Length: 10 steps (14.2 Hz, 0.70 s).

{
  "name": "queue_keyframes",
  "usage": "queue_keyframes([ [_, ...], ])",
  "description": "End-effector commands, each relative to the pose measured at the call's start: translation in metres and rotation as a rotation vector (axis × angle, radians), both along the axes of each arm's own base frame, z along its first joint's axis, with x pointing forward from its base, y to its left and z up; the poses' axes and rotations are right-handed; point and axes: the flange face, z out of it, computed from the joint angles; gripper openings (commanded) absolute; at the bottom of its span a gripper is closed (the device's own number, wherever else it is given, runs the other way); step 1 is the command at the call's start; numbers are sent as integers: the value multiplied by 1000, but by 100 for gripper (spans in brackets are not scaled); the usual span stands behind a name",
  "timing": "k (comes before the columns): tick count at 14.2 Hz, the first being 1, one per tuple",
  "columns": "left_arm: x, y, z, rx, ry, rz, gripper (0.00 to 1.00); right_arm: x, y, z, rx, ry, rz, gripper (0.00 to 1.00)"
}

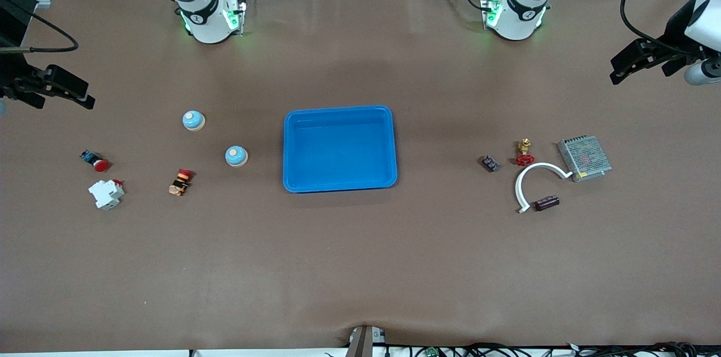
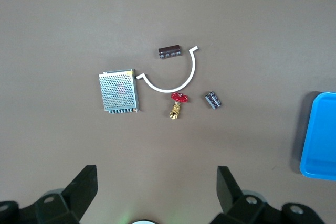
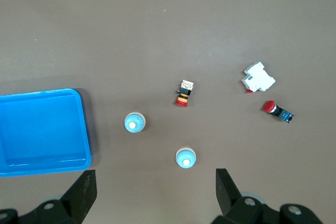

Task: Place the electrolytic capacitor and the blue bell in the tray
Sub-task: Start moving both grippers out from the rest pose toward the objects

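Over the table's edge at the left arm's end, well apart from the tray [image 1: 339,148], the left gripper [image 1: 639,61] hangs with its fingers spread and nothing between them; the right gripper [image 1: 62,89] hangs the same way, apart and empty, over the right arm's end. In the left wrist view the nearest cluster spreads below the left gripper [image 2: 157,192]: a perforated metal power supply [image 2: 119,92], a white curved clip [image 2: 176,74], a red-handled brass valve [image 2: 177,104], a small dark terminal block [image 2: 212,99], and the electrolytic capacitor [image 2: 170,51], a dark cylinder lying on its side just beside one end of the clip. In the front view the capacitor [image 1: 546,202] lies nearer the camera than the tray and toward the left arm's end of the table. On the tray's right-arm side sit two blue bells, one [image 1: 236,155] close to the tray and another [image 1: 193,120] farther from it, with a striped button [image 1: 180,181], a red pushbutton [image 1: 96,161] and a white breaker [image 1: 106,193] farther out. The tray is empty, so nothing is placed yet. A good first pick probably means descending squarely with the fingers across the capacitor's round body, clear of the clip so it is not dragged along.
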Motion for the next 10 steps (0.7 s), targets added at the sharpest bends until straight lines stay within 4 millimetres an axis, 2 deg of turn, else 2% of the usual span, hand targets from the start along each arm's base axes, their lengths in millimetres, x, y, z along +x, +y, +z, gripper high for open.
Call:
queue_keyframes([
  [1,2,3,3,21,16,-8,100,-2,1,4,10,-18,-10,100],
  [10,0,3,2,21,35,5,100,1,2,3,10,-29,-11,100],
])
